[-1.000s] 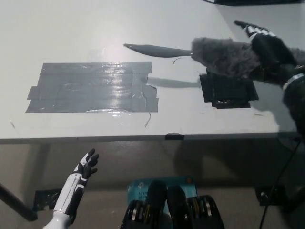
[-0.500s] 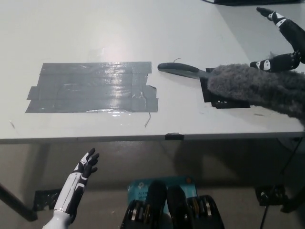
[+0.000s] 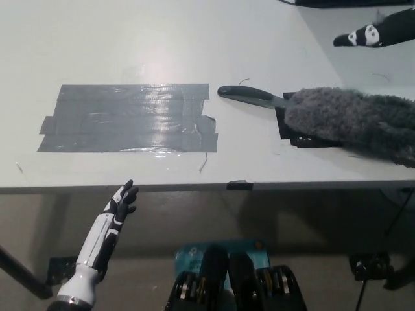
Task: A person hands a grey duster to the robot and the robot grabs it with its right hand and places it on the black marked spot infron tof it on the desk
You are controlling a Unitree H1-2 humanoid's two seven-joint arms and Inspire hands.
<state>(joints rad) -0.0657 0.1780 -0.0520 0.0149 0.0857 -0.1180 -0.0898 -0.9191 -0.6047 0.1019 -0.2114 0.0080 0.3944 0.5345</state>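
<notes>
**Duster's down, right hand is out of there**

Biggest thing first: the worktop [image 3: 130, 39] is a plain pale slab with a big patch of grey tape [image 3: 126, 118] on it, well off to the left of the right hand [image 3: 373, 34]. The grey duster [image 3: 350, 123] now lies flat over the black marked spot [image 3: 305, 135], just below that hand and no longer touching it; half a second ago the hand was right at the fluff. The hand has pulled back to the top right corner; can't tell if it's spread. I'd call the placement done. The left hand [image 3: 122, 199] hangs below the worktop edge, fingers spread, empty.
</notes>
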